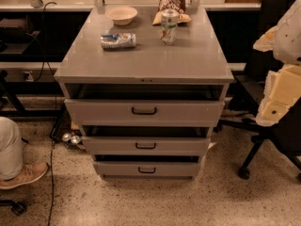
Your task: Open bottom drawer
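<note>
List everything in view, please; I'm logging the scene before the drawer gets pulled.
cabinet: one, grey, centre
bottom drawer: one, grey, lowest of three
bowl: one, cream, cabinet top, back left
lying can: one, silver-blue, cabinet top, left
upright bottle: one, pale, cabinet top, centre
chip bag: one, brown, behind upright bottle
floor cans: two, silver, left of cabinet
office chair: one, black, right
shoe: one, tan, lower left
gripper: one, cream, right edge, apart from cabinet

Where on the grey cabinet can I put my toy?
The front half of the cabinet top, ahead of the lying can and the standing bottle, is bare. The back is crowded by the bowl and chip bag. The gripper is in view.
</note>
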`<state>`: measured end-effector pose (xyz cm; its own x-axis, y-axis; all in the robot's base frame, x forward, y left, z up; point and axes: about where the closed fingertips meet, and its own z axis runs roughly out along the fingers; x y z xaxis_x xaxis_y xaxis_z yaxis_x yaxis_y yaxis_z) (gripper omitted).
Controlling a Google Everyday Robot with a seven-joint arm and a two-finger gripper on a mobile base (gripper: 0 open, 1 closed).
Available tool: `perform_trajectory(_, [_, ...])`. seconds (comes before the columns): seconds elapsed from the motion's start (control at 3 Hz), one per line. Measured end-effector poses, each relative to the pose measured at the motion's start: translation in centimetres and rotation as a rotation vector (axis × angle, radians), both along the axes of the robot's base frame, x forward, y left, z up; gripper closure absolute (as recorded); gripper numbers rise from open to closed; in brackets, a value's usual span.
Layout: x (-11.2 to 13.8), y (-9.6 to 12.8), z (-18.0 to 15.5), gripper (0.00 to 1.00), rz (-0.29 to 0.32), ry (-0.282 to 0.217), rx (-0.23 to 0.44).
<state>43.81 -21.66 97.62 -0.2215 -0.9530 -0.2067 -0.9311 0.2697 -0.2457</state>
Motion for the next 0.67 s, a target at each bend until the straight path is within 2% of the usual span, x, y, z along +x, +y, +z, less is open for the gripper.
perform_trajectory(0.33, [0.0, 0.0, 0.0, 0.0, 0.0, 0.0, 0.0])
perform_trajectory(0.67, [-0.4, 1.4, -3.1, 0.0, 0.014, 0.022, 0.023])
